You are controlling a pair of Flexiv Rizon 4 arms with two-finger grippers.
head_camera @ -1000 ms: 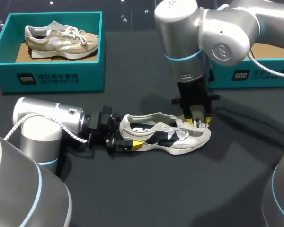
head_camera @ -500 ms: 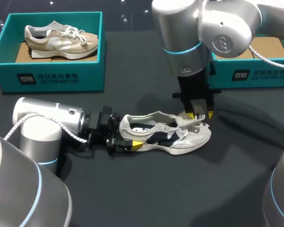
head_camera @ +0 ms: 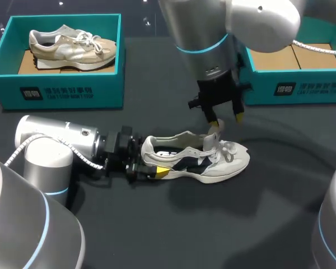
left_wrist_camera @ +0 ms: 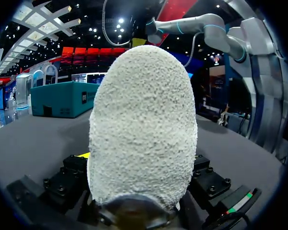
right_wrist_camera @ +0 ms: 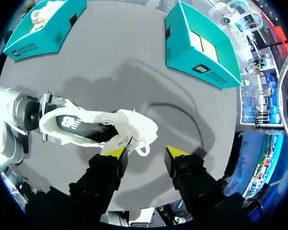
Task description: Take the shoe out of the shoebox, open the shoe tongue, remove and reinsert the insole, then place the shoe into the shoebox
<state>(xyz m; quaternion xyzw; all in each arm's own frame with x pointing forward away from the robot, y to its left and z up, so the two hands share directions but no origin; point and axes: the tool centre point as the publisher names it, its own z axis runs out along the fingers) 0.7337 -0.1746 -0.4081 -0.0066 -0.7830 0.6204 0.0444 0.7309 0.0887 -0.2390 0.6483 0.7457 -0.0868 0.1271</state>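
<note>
A white and black sneaker point(head_camera: 204, 161) lies on its sole on the dark table, toe to the right. My left gripper point(head_camera: 149, 168) lies low on the table, shut on the shoe's heel, which fills the left wrist view as a pale rough heel point(left_wrist_camera: 143, 124). My right gripper point(head_camera: 225, 119) hangs open just above the laces, nothing between its fingers. The shoe's tongue point(head_camera: 214, 136) stands lifted, its end right beside one fingertip point(right_wrist_camera: 116, 152). In the right wrist view the sneaker point(right_wrist_camera: 93, 127) lies ahead of the gripper point(right_wrist_camera: 148, 154).
A teal shoebox point(head_camera: 61, 92) at the back left holds a beige sneaker point(head_camera: 70, 46). A second teal shoebox point(head_camera: 302, 89) at the back right shows only its cardboard floor. My right arm's bulk hangs over the table's back middle.
My right gripper has risen from the shoe's laces and shifted left and back; the tongue now stands higher. The left gripper and the heel have not moved.
</note>
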